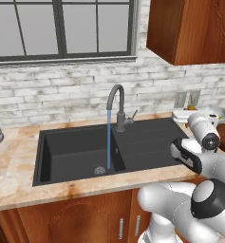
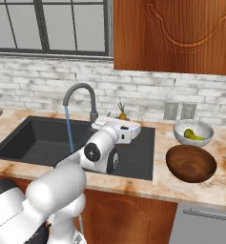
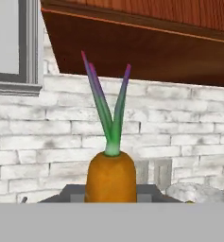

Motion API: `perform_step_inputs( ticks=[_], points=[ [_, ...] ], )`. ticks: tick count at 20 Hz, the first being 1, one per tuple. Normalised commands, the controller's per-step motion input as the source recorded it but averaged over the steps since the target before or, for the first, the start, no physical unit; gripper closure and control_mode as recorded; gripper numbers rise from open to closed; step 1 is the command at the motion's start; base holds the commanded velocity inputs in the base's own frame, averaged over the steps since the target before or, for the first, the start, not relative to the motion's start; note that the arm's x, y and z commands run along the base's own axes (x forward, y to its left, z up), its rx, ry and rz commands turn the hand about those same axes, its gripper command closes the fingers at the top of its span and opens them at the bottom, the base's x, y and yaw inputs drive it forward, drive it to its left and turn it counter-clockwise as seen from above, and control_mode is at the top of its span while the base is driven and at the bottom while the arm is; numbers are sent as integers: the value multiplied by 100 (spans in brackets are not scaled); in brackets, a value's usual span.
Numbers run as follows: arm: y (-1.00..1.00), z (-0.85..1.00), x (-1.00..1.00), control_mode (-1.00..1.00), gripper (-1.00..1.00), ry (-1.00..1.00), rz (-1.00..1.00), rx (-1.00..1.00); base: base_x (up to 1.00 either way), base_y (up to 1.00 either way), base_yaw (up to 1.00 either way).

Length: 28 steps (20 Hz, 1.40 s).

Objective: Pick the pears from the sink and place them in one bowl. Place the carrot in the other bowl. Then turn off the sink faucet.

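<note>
A white brick wall with a dark-framed window (image 1: 61, 28) backs the marbled stone surface (image 2: 200, 183), under brown wooden cabinets (image 2: 171, 33).

The end effector (image 2: 120, 125) is clamped on the carrot (image 3: 111, 177). In the hand view the orange root stands upright between the fingers, green top up, its lower part hidden by the plain grey band across the bottom of the picture, and the fingertips themselves are hard to make out. In the right base view just the carrot's small orange shoulder and green sprig peek above the white hand; the jaws are hidden behind the wrist. The hand hangs over the drainboard wing of the black sink (image 1: 80, 152), just right of the sink faucet (image 1: 117, 107), from which a thin blue stream of water (image 1: 108, 142) falls beside the drain (image 1: 99, 170).

To the right on the surface stand the pale grey bowl (image 2: 181, 136), holding the yellow-green pears (image 2: 192, 135), whose outlines merge so the count is unclear, and nearer the front the dark brown bowl (image 2: 190, 164). In the left base view the arm covers part of the grey bowl, and the brown bowl shows at the right edge.

Two wall sockets (image 2: 179, 110) sit above the grey bowl; no writing is legible.
</note>
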Motion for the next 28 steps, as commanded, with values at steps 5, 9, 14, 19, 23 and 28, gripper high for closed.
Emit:
perform_step_inputs(
  ticks=[5, 9, 14, 19, 23, 28],
  points=[
    [-44, 43, -36, -100, 100, -1, -5, 13, 0, 0, 0],
    [-74, 77, -69, -100, 100, 30, -7, 23, 0, 0, 0],
    [-100, 100, -100, -100, 100, 22, -10, 18, 0, 0, 0],
    [-99, 72, -100, -100, 100, 17, -7, 12, 0, 0, 0],
    [-10, -1, -16, -100, 100, 0, 0, 3, 0, 0, 0],
    [4, -26, 1, -100, 100, 2, 0, -1, 0, 0, 0]
  ],
)
